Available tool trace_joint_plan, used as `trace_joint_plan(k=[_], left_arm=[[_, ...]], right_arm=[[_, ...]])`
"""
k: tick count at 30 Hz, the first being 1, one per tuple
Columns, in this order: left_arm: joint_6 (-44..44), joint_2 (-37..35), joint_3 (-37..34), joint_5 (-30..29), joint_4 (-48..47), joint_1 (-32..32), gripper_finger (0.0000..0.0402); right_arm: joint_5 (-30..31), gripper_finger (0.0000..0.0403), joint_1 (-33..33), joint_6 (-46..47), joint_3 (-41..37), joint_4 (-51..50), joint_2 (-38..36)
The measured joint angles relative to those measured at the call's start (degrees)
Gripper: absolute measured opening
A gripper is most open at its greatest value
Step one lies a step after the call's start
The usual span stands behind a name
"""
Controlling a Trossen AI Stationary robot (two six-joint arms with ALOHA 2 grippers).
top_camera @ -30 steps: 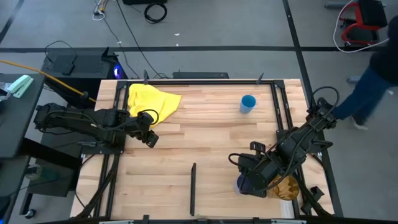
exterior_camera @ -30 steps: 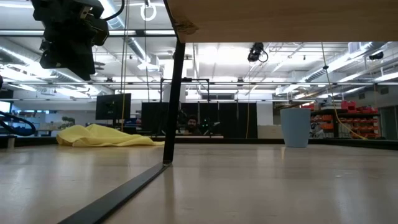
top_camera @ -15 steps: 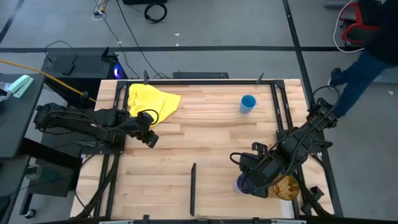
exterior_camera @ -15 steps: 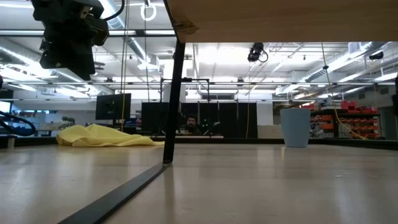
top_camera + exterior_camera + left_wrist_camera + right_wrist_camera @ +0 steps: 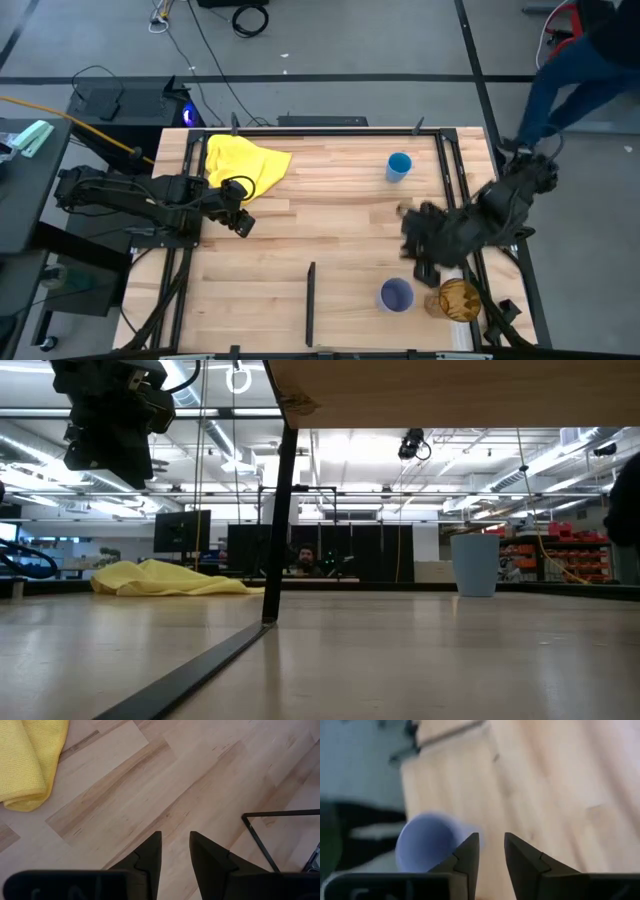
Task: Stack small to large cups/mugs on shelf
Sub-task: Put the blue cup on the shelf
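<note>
The lavender cup (image 5: 396,295) stands upright on its base near the table's near edge, mouth up; it also shows in the right wrist view (image 5: 427,842). Just to its right is the amber tumbler (image 5: 459,298). The small blue cup (image 5: 399,166) stands alone toward the far right, and the low view shows it too (image 5: 475,563). My right gripper (image 5: 420,262) (image 5: 492,840) hovers open, beyond the lavender cup toward the far right, touching nothing. My left gripper (image 5: 240,222) (image 5: 175,837) waits open above bare wood near the yellow cloth (image 5: 243,162).
A thin black bar (image 5: 310,300) lies on the table near the near edge, left of the lavender cup. In the low view a black post (image 5: 280,510) carries a wooden board (image 5: 450,390) overhead. A person (image 5: 575,60) walks past the table's far right corner.
My right gripper has drawn back from the lavender cup toward the table's far and right side. The cup, half hidden under the gripper before, now stands free and upright in the same spot. The person beyond the right edge has walked on.
</note>
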Motion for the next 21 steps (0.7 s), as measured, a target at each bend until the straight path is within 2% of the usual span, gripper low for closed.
trace_joint_plan(k=[5,8,10,15,21], left_arm=[[0.00,0.00,0.00,0.00,0.00,0.00,0.0107],[0.00,0.00,0.00,0.00,0.00,0.00,0.0107],[0.00,0.01,0.00,0.00,0.03,0.01,0.0107],[0.31,0.02,0.00,-0.93,0.02,0.04,0.0107],[0.48,0.02,0.00,-1.29,0.00,0.02,0.0107]], right_arm=[[8.61,0.0091,-8.24,5.14,0.02,-4.98,-5.48],[12.91,0.0089,-16.16,5.05,-0.20,-5.35,-8.88],[13.66,0.0089,-22.72,4.58,-0.20,-5.25,-10.67],[10.21,0.0089,-41.44,-3.44,-0.24,-5.53,-11.94],[-0.56,0.0089,-61.47,-12.95,-2.32,-5.47,-10.02]])
